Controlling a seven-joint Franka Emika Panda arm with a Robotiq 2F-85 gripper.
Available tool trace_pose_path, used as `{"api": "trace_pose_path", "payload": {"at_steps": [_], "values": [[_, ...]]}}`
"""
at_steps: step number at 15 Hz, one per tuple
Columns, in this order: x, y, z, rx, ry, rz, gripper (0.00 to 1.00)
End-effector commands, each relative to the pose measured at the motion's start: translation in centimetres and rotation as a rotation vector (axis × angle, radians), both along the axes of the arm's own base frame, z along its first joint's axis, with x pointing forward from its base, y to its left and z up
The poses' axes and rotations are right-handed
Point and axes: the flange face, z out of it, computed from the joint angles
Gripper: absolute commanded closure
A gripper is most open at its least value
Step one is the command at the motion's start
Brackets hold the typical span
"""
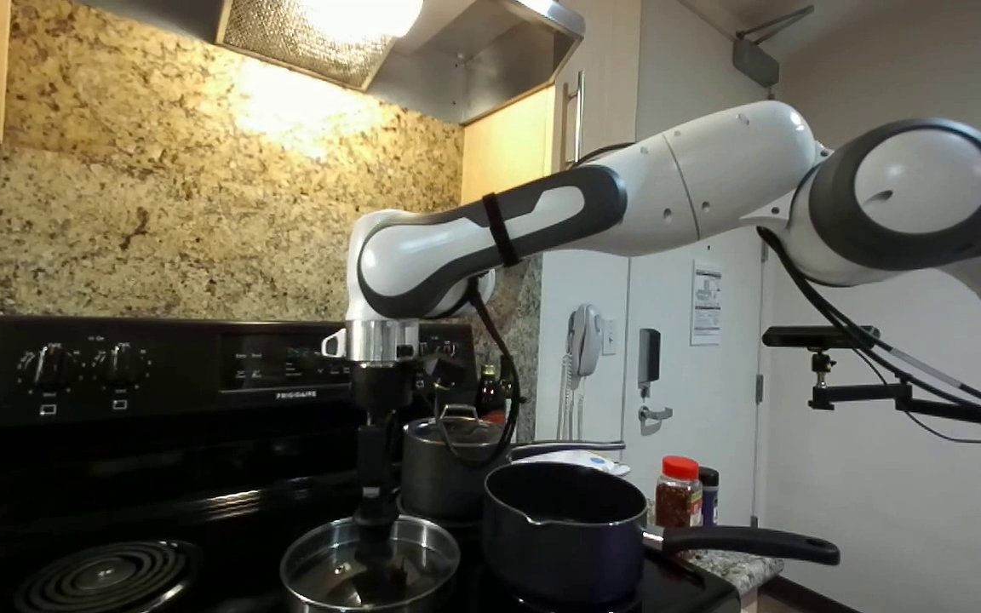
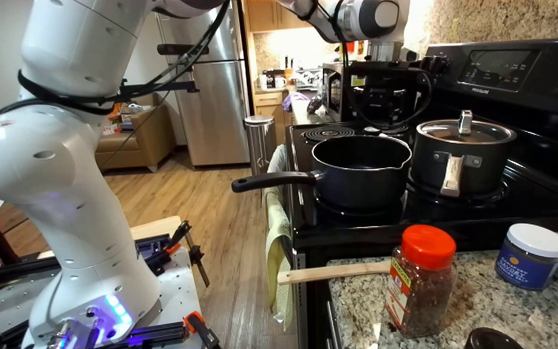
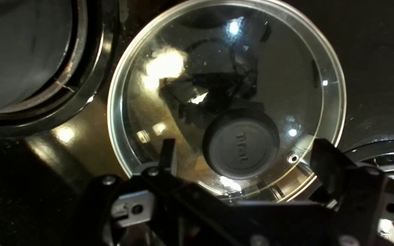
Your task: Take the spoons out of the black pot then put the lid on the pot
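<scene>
Hanging over the lid (image 3: 224,99), the jaws stand spread, one tip on either side of its knob (image 3: 240,147); contact cannot be told. A narrow strip of surface (image 3: 378,65) parts the lid from a burner (image 3: 96,68) on the left. In an exterior view the black pot (image 1: 567,553) stands open-topped just right of the lid. In an exterior view its handle (image 2: 279,181) reaches left past the surface's edge, and nearer, a spoon (image 2: 332,272) overhangs the counter (image 2: 356,310), its right end hidden behind a jar (image 2: 422,286).

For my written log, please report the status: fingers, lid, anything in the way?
Fingers open over glass lid, knob ungripped. Lid on stovetop. Black pot uncovered; nothing seen blocking it.
</scene>
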Motion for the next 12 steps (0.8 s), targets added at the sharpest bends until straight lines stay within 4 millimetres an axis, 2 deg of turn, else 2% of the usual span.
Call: {"api": "trace_pose_path", "payload": {"at_steps": [1,7,8,9,12], "values": [[0.7,-0.2,-0.3,0.014,0.030,0.039,0.00],[1.1,0.2,-1.9,0.036,0.033,0.077,0.00],[1.1,0.3,-2.1,0.034,0.034,0.080,0.25],[1.0,0.4,-2.2,0.029,0.036,0.078,0.27],[0.9,0.4,-2.3,0.027,0.039,0.075,0.47]]}}
